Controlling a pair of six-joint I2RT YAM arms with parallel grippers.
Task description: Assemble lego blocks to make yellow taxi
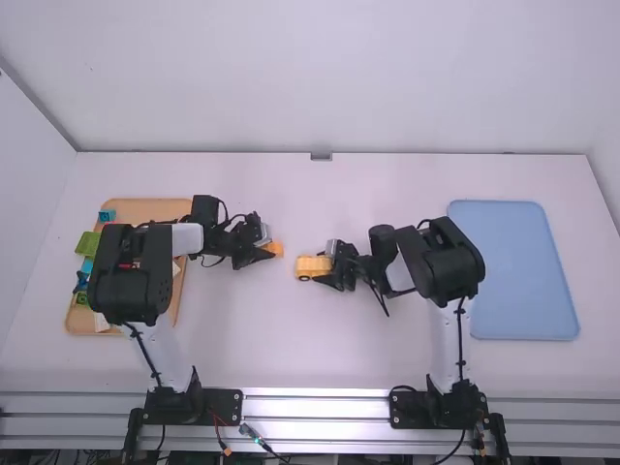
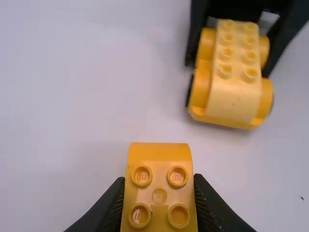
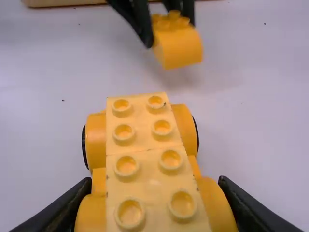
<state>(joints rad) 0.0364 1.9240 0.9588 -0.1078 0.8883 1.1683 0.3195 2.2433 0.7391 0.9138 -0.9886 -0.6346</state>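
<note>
Yellow taxi [image 1: 312, 263] in right fingers [image 1: 334, 283]; white table [image 1: 257, 334] around, pale wall [image 1: 320, 82] beyond.

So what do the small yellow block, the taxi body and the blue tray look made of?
The small yellow block: smooth, slightly glossy hard plastic, judging by its crisp moulded studs. The taxi body: likely the same plastic, with similar round studs. The blue tray: probably moulded plastic, evenly coloured with rounded corners, though coated metal is possible.

Faint raised lettering [image 2: 142, 177] stands on the round studs [image 2: 177, 177] of the orange block [image 2: 159, 155]. It reads LEGO, and no other print can be read.
</note>
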